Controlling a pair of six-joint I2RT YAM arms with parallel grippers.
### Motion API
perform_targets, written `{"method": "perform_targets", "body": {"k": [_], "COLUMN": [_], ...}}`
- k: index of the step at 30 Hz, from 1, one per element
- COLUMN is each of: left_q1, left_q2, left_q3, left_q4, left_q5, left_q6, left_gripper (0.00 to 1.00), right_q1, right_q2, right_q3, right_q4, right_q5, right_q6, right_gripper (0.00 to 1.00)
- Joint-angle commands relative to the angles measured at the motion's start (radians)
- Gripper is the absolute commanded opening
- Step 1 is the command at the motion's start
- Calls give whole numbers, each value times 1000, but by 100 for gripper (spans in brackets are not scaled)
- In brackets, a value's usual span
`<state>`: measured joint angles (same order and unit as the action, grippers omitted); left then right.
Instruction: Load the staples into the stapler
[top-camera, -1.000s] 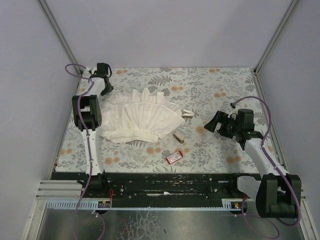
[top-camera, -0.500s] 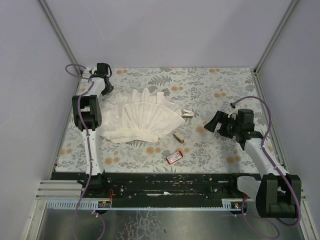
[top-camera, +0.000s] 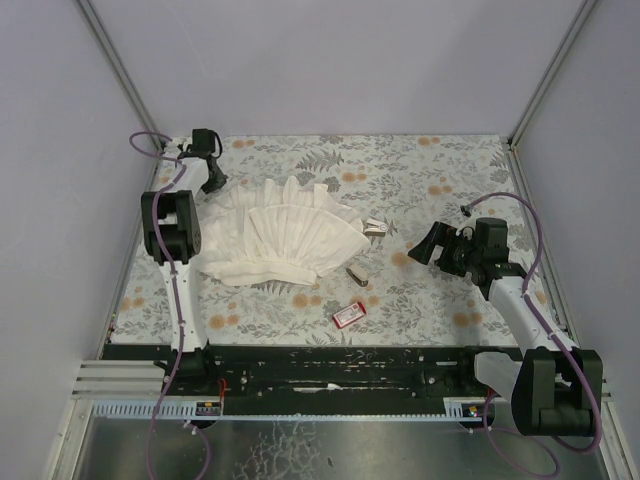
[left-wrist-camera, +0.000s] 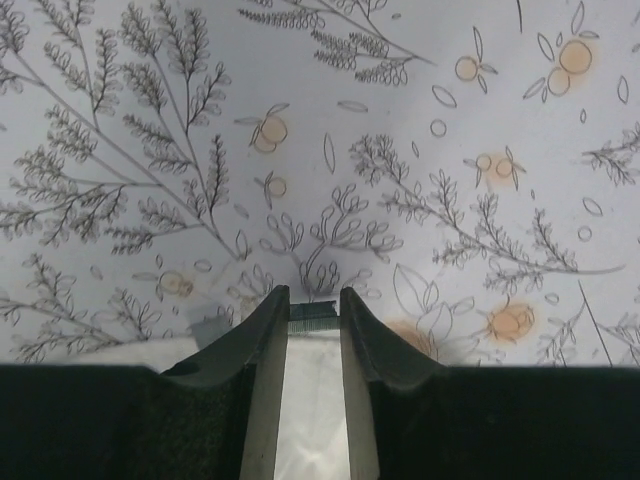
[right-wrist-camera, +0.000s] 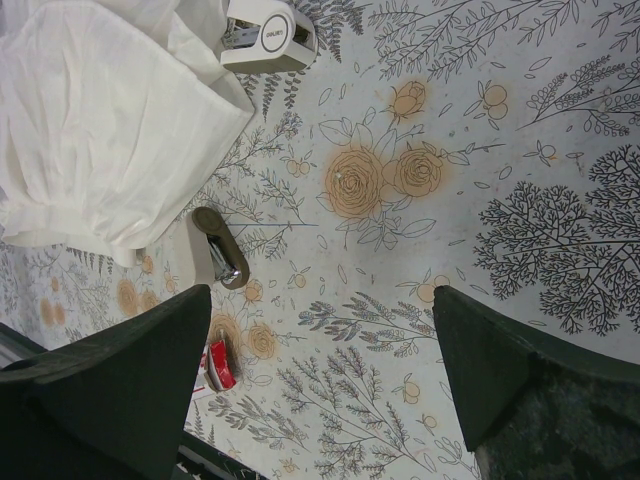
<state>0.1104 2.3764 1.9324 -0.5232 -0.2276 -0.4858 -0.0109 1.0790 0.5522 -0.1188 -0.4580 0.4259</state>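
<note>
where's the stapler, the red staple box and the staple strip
stapler (top-camera: 356, 274): top view, middle of its metal body
red staple box (top-camera: 349, 313): top view, centre of its top face
staple strip (left-wrist-camera: 312, 312): left wrist view, middle of its ribbed edge

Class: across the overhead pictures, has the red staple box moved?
No. The red staple box keeps its spot just beyond the black rail.

Red box (right-wrist-camera: 222, 365) half hidden behind right gripper (right-wrist-camera: 320, 295) finger; cloth (right-wrist-camera: 100, 120) beyond it cut off; ridged sliver (left-wrist-camera: 312, 312) between left gripper (left-wrist-camera: 313, 296) tips unidentifiable.
</note>
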Motion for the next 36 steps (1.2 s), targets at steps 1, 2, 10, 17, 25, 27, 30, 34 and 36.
{"method": "perform_targets", "body": {"k": [1, 2, 10, 17, 25, 27, 30, 34, 36], "left_q1": [5, 4, -22, -219, -649, -745, -870, -976, -1009], "left_q2": [-127, -154, -492, -817, -1065, -1075, -1047, -984, -946], "left_q3": [-59, -85, -476, -859, -1147, -1176, -1184, -1175, -1159], "left_q4": [49, 54, 151, 163, 144, 149, 142, 145, 134], "left_q5": [34, 36, 112, 155, 100, 81, 46, 29, 20], "left_q6": [7, 8, -9, -9, -235, -297, -348, -366, -350], "left_gripper": [20, 20, 19, 20, 20, 20, 20, 20, 20], "right_q1": [6, 6, 6, 6, 6, 6, 6, 6, 6], "right_q2": [-10, -11, -17, -10, 21, 21, 21, 19, 20], "right_q3": [41, 42, 37, 30, 25, 22, 20, 14, 12], "right_q4": [28, 28, 36, 52, 81, 84, 81, 82, 82], "right_q5": [-28, -29, -51, -80, -90, -87, -77, -78, -82], "right_q6": [-13, -13, -8, 1, 1, 4, 1, 2, 3], "right_gripper": [98, 98, 98, 98, 98, 98, 98, 98, 97]}}
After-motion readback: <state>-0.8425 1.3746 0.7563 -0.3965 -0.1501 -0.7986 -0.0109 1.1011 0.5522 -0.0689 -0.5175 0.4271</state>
